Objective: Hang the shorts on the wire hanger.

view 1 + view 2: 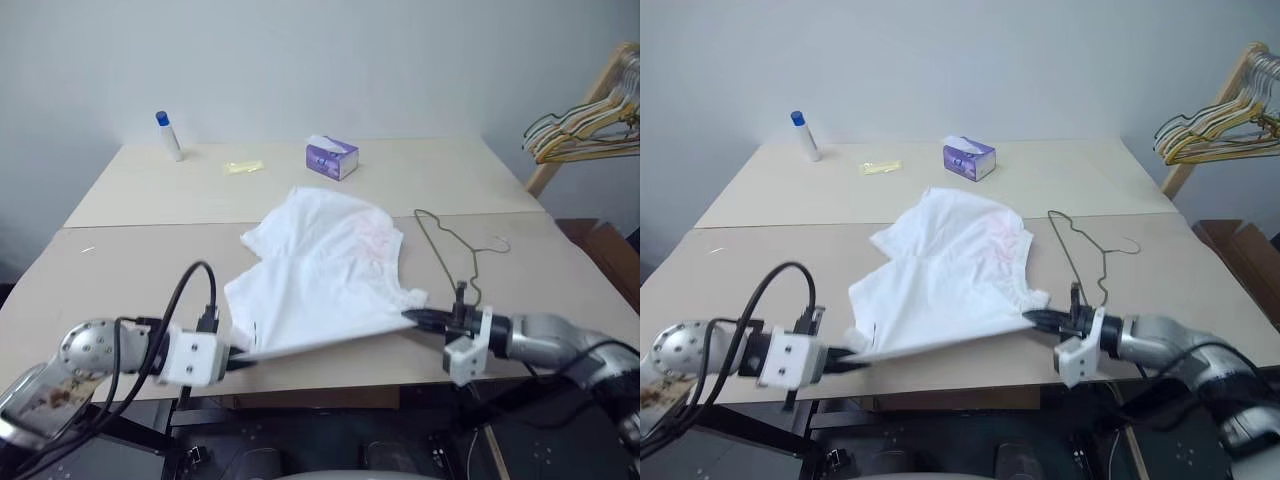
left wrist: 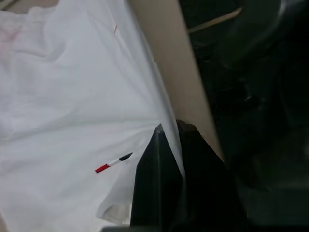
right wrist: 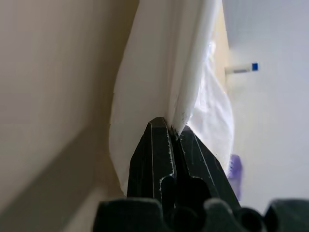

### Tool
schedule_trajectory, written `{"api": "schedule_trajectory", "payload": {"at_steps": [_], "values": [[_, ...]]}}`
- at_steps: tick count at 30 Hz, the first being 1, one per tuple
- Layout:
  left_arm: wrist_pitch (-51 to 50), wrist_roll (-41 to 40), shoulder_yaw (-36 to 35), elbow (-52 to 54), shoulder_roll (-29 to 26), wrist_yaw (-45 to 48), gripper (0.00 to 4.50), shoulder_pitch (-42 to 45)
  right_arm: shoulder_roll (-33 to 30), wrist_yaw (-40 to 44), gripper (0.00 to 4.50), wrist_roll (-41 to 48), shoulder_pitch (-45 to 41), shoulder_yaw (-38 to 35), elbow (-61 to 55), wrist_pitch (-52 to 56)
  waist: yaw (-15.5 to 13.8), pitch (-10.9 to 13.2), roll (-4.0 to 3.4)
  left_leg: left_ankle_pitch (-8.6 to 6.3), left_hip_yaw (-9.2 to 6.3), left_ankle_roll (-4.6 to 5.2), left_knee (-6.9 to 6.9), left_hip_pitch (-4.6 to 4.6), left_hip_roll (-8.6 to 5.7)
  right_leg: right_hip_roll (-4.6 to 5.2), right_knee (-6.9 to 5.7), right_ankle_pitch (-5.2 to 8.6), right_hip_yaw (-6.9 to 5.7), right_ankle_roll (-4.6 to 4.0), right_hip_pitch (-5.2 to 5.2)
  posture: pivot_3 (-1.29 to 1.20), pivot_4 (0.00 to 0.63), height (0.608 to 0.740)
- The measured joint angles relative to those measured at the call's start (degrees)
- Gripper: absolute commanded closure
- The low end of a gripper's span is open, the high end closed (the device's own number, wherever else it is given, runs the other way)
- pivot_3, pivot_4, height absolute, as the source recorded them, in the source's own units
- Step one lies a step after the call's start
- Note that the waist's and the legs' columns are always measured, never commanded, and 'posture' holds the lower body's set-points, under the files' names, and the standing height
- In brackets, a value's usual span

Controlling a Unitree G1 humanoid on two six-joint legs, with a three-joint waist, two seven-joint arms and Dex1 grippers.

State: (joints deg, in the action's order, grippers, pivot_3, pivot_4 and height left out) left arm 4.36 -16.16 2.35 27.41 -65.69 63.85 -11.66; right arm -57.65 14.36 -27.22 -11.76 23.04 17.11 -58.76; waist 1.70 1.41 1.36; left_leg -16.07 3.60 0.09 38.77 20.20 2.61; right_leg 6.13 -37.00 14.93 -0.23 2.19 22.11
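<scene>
Lying spread on the pale table (image 1: 130, 270), white shorts (image 1: 320, 275), long axis running from the near edge between the two grippers away toward the far side, gathered waistband with a faint pink tint facing the wire hanger. Being stretched taut along the near hem, one corner pinched in the left gripper (image 1: 240, 357), the other pinched in the right gripper (image 1: 412, 318), both pairs of black fingers closed tight on cloth. Showing close beside the left fingers (image 2: 159, 179), a small red, white and black tag on the fabric. Resting flat just beyond the right gripper, the thin grey wire hanger (image 1: 450, 250), hook curling away to the outer side, its long side running away from the gripper beside the shorts' edge; touching or not, cannot tell.

Standing far past the left gripper, a white bottle (image 1: 169, 136) with a blue cap, and a yellowish packet (image 1: 243, 167) nearer the tissue box. Hanging far beyond the right gripper on a wooden rack (image 1: 580, 115), a bunch of hangers (image 1: 585, 125). Rising behind, a plain pale wall (image 1: 350, 60).
</scene>
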Motion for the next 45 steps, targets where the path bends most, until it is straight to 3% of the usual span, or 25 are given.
{"api": "schedule_trajectory", "payload": {"at_steps": [1, 4, 8, 12, 14, 20, 23, 27, 32, 37, 45], "values": [[-0.2, 0.3, 0.0, 0.5, 0.1, -0.1, 4.49, -0.9, -0.8, 1.0, 4.25, 1.3, 2.2, -0.5, -2.0, 0.9, -0.3, 0.0, 0.0, -0.01, 0.05, 0.02, 0.0, -0.02, -0.01, 0.0, 0.0, 0.0, 0.02, 0.0, -0.01, 0.03, 0.022, 0.74], [-0.9, 2.8, 0.2, -0.9, 1.0, -0.7, 3.79, -1.7, -4.4, 5.0, 3.44, 4.7, 6.9, -3.0, -4.9, 5.2, -0.8, 0.0, -0.02, -0.02, 0.13, 0.03, 0.03, -0.09, -0.02, -0.02, 0.01, -0.01, 0.06, -0.02, -0.05, 0.02, 0.025, 0.74], [-0.8, 2.4, 1.2, -4.0, 3.9, 1.0, 2.5, -1.6, -10.2, 11.6, 2.02, 13.2, 12.5, -7.4, -8.4, 10.6, -1.0, 0.2, -0.08, -0.02, 0.14, 0.03, 0.05, -0.11, 0.1, -0.17, 0.06, 0.02, 0.1, -0.06, -0.07, 0.03, 0.028, 0.74], [-4.1, -4.7, -1.9, -8.0, 7.5, 2.9, 1.3, 4.4, -14.4, 19.9, 0.68, 30.3, 21.0, -12.2, -17.1, 19.2, -1.1, 0.3, -0.07, -0.02, 0.09, 0.04, 0.06, -0.06, 0.23, -0.43, 0.08, 0.0, 0.23, -0.09, -0.04, 0.04, 0.03, 0.74], [-6.3, -8.9, -4.6, -9.6, 8.3, 3.5, 1.29, 6.6, -15.2, 22.8, 0.04, 38.0, 23.5, -16.1, -19.9, 24.9, -1.1, 0.3, -0.04, -0.03, 0.1, 0.04, 0.05, -0.07, 0.24, -0.46, 0.08, 0.0, 0.28, -0.09, -0.05, 0.03, 0.03, 0.74], [-20.8, -27.6, -17.2, -14.5, 7.0, 5.3, 1.29, 21.3, -9.5, 23.7, 0.04, 57.1, 20.3, -26.5, -21.6, 51.7, -0.8, 0.6, 0.55, -0.04, 0.07, 0.04, 0.09, -0.02, 0.36, -0.71, 0.2, -0.07, 0.46, -0.17, -0.01, 0.02, 0.024, 0.74], [-25.2, -29.8, -17.6, -14.6, 7.7, 4.7, 1.29, 24.0, -6.8, 19.1, 0.04, 55.4, 13.5, -24.8, -20.0, 67.8, -0.7, 0.6, 0.43, -0.08, 0.24, 0.07, 0.05, -0.01, 0.31, -0.73, 0.24, -0.06, 0.67, -0.14, 0.07, 0.01, 0.02, 0.74], [-27.6, -28.1, -13.2, -14.6, 11.3, 3.0, 1.29, 27.2, -0.6, 13.2, 0.04, 52.2, 2.5, -20.9, -16.1, 87.7, -0.8, 0.7, 0.42, -0.09, 0.24, 0.07, 0.03, 0.08, 0.32, -0.81, 0.26, -0.06, 0.68, -0.15, 0.15, 0.01, 0.015, 0.74], [-29.0, -24.2, -6.0, -14.8, 17.3, 0.7, 1.29, 33.3, 6.5, 12.6, 0.04, 45.1, -10.2, -13.8, -6.5, 99.1, -0.8, 0.6, 0.42, -0.09, 0.24, 0.09, 0.05, 0.16, 0.26, -0.8, 0.33, -0.08, 0.69, -0.12, 0.16, 0.0, 0.006, 0.74], [-29.3, -21.7, -3.5, -15.3, 20.3, 0.1, 1.29, 35.0, 11.0, 13.5, 1.69, 39.0, -19.7, -10.5, 6.0, 103.2, -0.6, 0.6, 0.4, -0.09, 0.24, 0.09, 0.09, 0.31, 0.25, -0.79, 0.38, -0.1, 0.71, -0.08, 0.26, 0.01, 0.001, 0.74], [-28.4, -19.0, -3.4, -17.2, 22.7, 0.2, 1.29, 35.4, 12.3, 15.8, 4.43, 35.4, -21.8, -11.7, 11.6, 102.9, -0.9, 0.6, 0.41, -0.09, 0.21, 0.08, 0.13, 0.3, 0.24, -0.79, 0.36, -0.12, 0.7, -0.05, 0.19, 0.01, 0.0, 0.74]]}}
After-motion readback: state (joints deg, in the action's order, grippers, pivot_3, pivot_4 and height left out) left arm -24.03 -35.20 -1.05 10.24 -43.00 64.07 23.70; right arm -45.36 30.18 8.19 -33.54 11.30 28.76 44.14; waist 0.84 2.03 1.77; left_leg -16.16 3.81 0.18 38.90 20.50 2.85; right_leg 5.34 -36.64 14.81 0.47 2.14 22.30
